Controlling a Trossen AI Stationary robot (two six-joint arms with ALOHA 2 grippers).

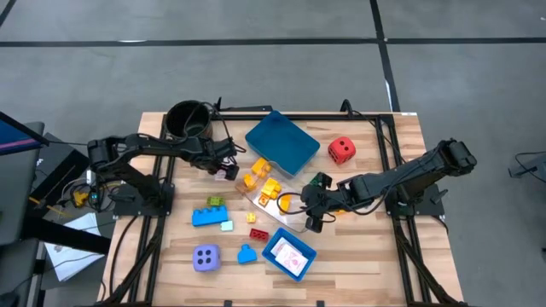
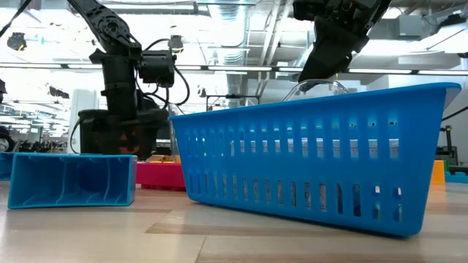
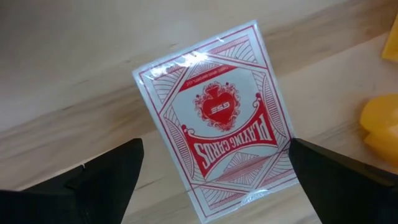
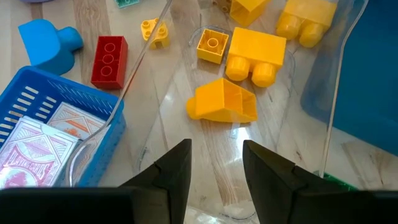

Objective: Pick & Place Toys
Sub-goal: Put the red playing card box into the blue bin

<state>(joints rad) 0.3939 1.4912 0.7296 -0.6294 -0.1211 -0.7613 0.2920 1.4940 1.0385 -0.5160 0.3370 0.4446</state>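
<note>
Both grippers spread. Left gripper (image 3: pixel 214 180) hovers over the red-backed card pack (image 3: pixel 217 118) lying flat on the table (image 1: pixel 375 256) — fingers either side. Right gripper (image 4: pixel 214 165) hangs above the yellow bricks (image 4: pixel 249 56) — holding nothing.

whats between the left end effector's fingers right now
A red-backed playing card pack lies flat on the wood table, in the open gap of the left end effector, untouched; the left wrist view shows it.

yellow bricks (image 1: pixel 262 182) mid-table | red die (image 1: pixel 341 151) far right | lavender die (image 1: pixel 206 257) near left | card deck (image 3: pixel 217 118) flat
</note>
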